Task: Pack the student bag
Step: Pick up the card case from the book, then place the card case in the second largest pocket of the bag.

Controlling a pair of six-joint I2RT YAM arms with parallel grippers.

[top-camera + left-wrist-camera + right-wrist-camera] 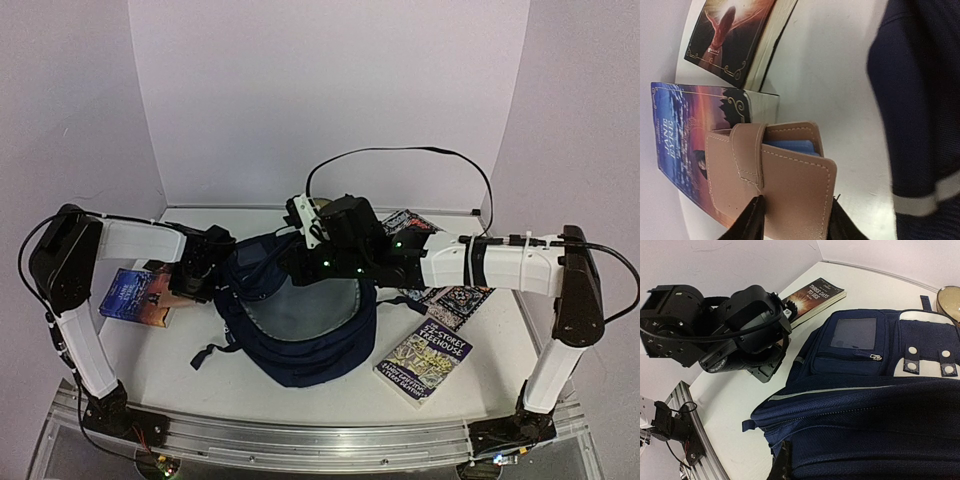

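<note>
Top external view: the navy-blue fabric student bag (300, 340) with white trim lay at the centre of the white worktop (170, 370). Its mouth faced up and showed a grey lining. The left arm (140, 240) reached in from the left of the frame and the right arm (500, 265) from the right. The right wrist was at the bag's upper rim and the left beside the bag's left side. A purple-and-blue paperback titled "Jane Eyre" (140, 297) lay left of the bag. A paperback titled "52-Storey Treehouse" (430, 362) lay at the lower right, apart from the bag.

Left wrist view: the left claw (796, 217) stood partly closed at the bottom of the frame. A pale pink stitched wallet with a tab strap (785, 185) sat between its black fingers (752, 222). One finger overlapped the wallet's face below the strap and the other sat at the wallet's right edge. Whether the fingers pressed the wallet could not be told. A blue card (790, 146) showed in the wallet's open top. The wallet rested over the corner of the "Jane Eyre" paperback. A dark-covered paperback with a glowing figure (732, 40) lay at the upper left. The bag filled the right edge of the frame, clear of the wallet.

Right wrist view: the right claw (787, 467) was fully closed at the bottom edge of the frame, pinching the bag's dark fabric. The bag's front panel, with a grey window pocket and a white patch, filled the centre and right of the frame.
</note>
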